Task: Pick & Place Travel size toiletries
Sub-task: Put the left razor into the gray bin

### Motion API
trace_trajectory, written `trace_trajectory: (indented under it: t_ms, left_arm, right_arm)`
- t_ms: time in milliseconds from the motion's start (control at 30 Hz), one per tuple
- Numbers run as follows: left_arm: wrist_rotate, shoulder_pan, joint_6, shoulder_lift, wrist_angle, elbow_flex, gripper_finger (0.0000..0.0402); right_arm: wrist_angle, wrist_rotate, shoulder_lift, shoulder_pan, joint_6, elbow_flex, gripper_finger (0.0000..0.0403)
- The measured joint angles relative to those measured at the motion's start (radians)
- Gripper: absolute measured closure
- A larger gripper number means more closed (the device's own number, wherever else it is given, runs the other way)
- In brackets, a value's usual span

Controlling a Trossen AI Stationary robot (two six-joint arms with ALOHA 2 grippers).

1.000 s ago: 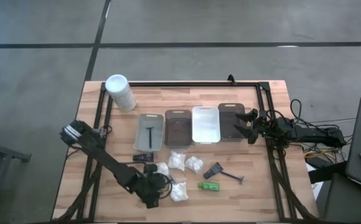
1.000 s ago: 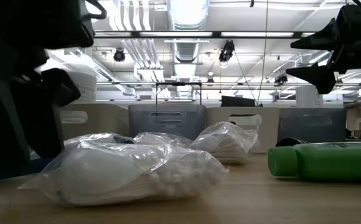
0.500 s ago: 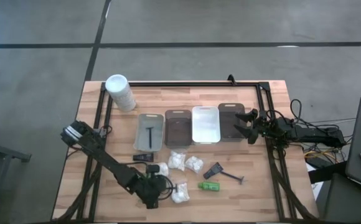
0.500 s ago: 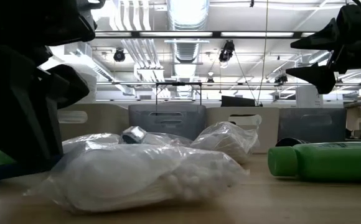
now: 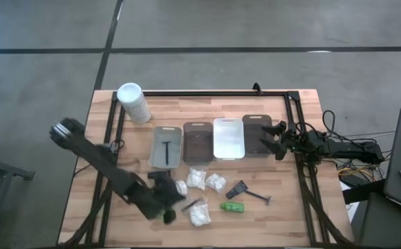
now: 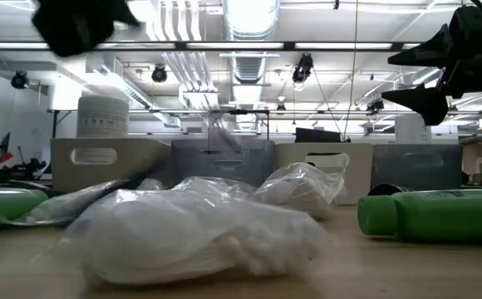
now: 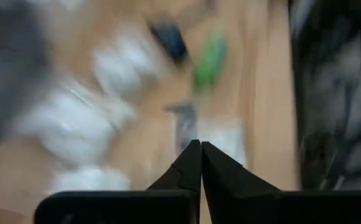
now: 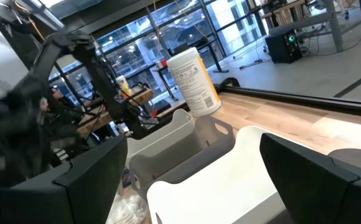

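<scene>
Left gripper (image 7: 199, 144) fingers pressed together, pinching a thin razor (image 5: 191, 203); lift step underway. Next: carry to the grey tray (image 5: 166, 147). Right gripper (image 5: 272, 138) waits spread.

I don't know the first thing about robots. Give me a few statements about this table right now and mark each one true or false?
1. A thin dark razor lies in the grey tray. True.
2. The white tray holds the green bottle. False: nothing shows in it; a green bottle lies on the table.
3. The right gripper is over the white packets. False: it hangs at the table's right side, beside the trays, fingers apart.
4. The tall white container stands near the table's far left corner. True.
5. The left gripper has its fingertips pressed together. True.
</scene>
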Motion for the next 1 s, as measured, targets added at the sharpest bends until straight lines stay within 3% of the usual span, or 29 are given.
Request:
trace_trajectory:
  t_ms: [100, 167, 233, 333, 433, 600, 767, 900, 1000]
  left_arm:
    - [-0.173, 0.006, -0.104, -0.138, -0.038, -0.010, 0.0399]
    - [-0.229, 0.021, -0.103, -0.217, -0.076, -0.029, 0.0399]
    - [-0.201, 0.045, -0.071, -0.279, -0.109, -0.052, 0.0399]
    - [-0.027, 0.085, -0.082, -0.308, -0.119, -0.097, 0.0395]
    - [0.094, 0.086, -0.140, -0.237, -0.063, -0.146, 0.0367]
    - [0.258, 0.084, -0.124, -0.021, 0.120, -0.155, 0.0287]
    - [0.423, 0.083, 0.006, 0.172, 0.071, -0.060, 0.0225]
    - [0.455, 0.080, 0.052, 0.274, -0.064, 0.013, 0.0216]
    - [0.412, 0.067, 0.092, 0.299, -0.105, 0.051, 0.0221]
  right_arm:
    - [0.000, 0.000, 0.000, 0.000, 0.000, 0.000, 0.0039]
    - [0.000, 0.000, 0.000, 0.000, 0.000, 0.000, 0.0039]
    - [0.000, 0.000, 0.000, 0.000, 0.000, 0.000, 0.0039]
    - [0.000, 0.000, 0.000, 0.000, 0.000, 0.000, 0.0039]
    - [0.000, 0.000, 0.000, 0.000, 0.000, 0.000, 0.0039]
    - [0.000, 0.000, 0.000, 0.000, 0.000, 0.000, 0.0039]
    - [0.000, 0.000, 0.000, 0.000, 0.000, 0.000, 0.0039]
    - [0.000, 0.000, 0.000, 0.000, 0.000, 0.000, 0.0039]
    - [0.000, 0.000, 0.000, 0.000, 0.000, 0.000, 0.0039]
